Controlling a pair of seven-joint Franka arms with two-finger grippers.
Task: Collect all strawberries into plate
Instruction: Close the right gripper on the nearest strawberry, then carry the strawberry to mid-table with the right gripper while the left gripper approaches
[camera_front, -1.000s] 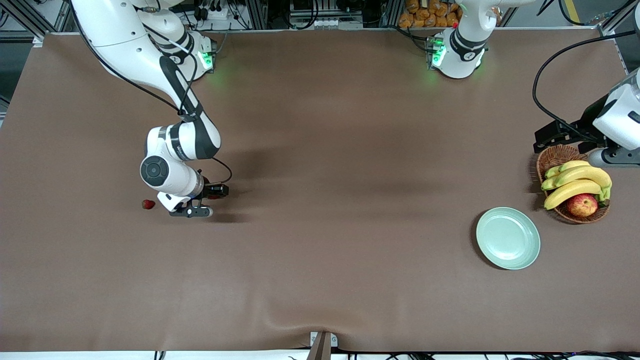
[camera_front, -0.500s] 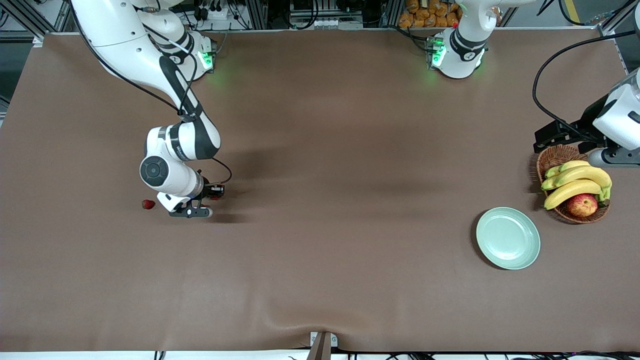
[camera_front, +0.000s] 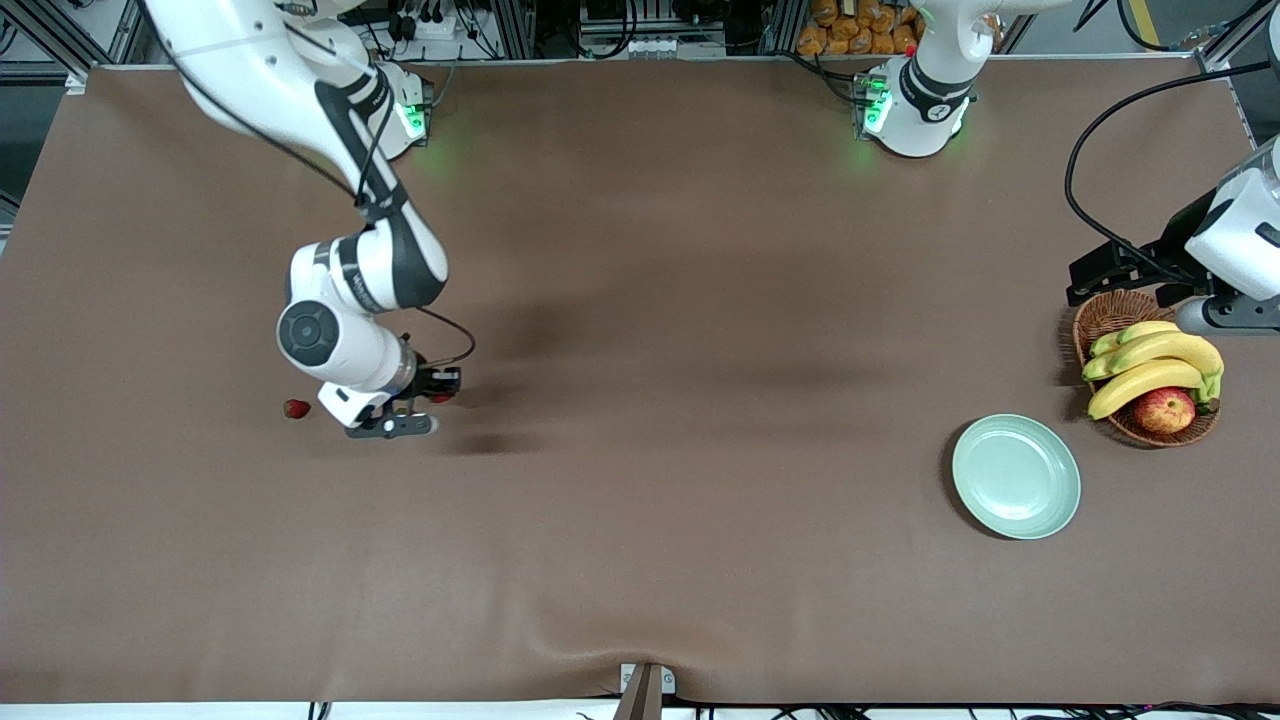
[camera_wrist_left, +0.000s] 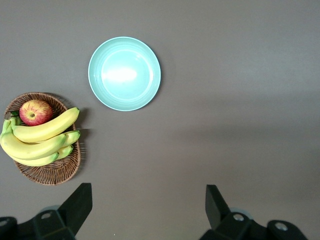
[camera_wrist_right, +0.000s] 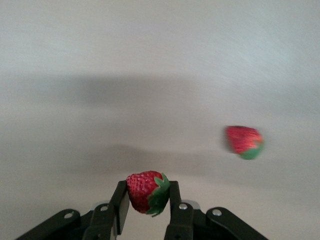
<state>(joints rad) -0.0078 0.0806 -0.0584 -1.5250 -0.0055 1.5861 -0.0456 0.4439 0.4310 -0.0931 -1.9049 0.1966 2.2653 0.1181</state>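
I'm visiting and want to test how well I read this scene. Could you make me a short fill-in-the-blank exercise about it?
1. The right gripper is shut on a ____.
2. The plate holds ____ strawberries.
3. The apple lies in the basket beside the ____.
4. The left gripper, over the table near the basket, has its jaws ____.

Missing words: strawberry; no; bananas; open

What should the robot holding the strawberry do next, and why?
Probably lift a little and start carrying it toward the plate. The right gripper is shut on a strawberry, the plate has nothing in it, and another strawberry waits on the table.
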